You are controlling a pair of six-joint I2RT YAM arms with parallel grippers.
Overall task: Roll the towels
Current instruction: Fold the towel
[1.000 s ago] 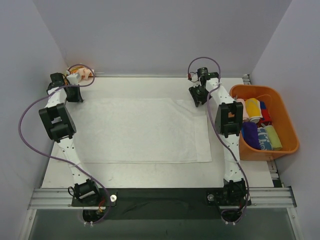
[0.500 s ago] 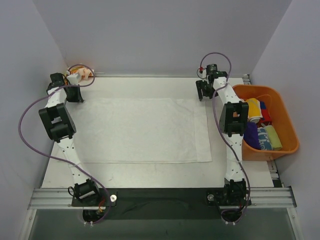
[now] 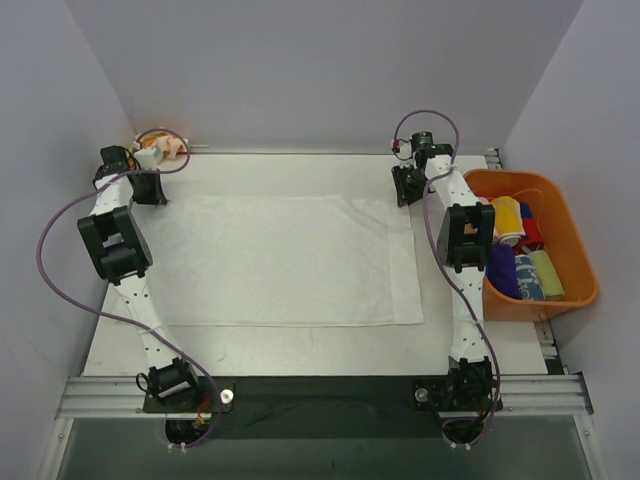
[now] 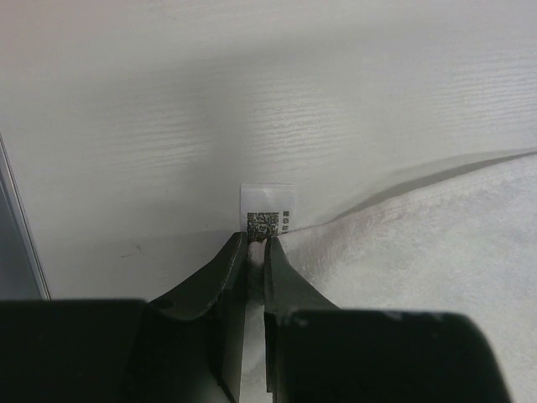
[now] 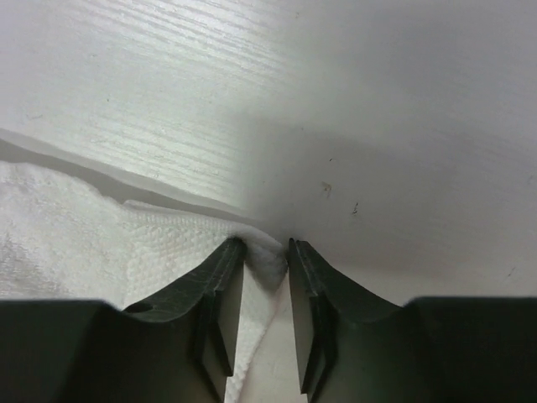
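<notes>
So the left fingers (image 4: 220, 277) and right fingers (image 5: 220, 281) each pinched a far corner of the white towel (image 3: 280, 260), probably for an even roll.

We see the large white towel (image 3: 280, 260) spread flat on the bench (image 3: 300, 172). The cream blotched towel (image 3: 165, 148) lies bunched at the far left.

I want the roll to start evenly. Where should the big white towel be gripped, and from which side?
By its two far corners, coming from the far edge. The white towel lies flat, so only its corners offer a liftable lip. The left gripper pinches the far-left corner at its label; the right gripper has the far-right corner between its jaws.
</notes>
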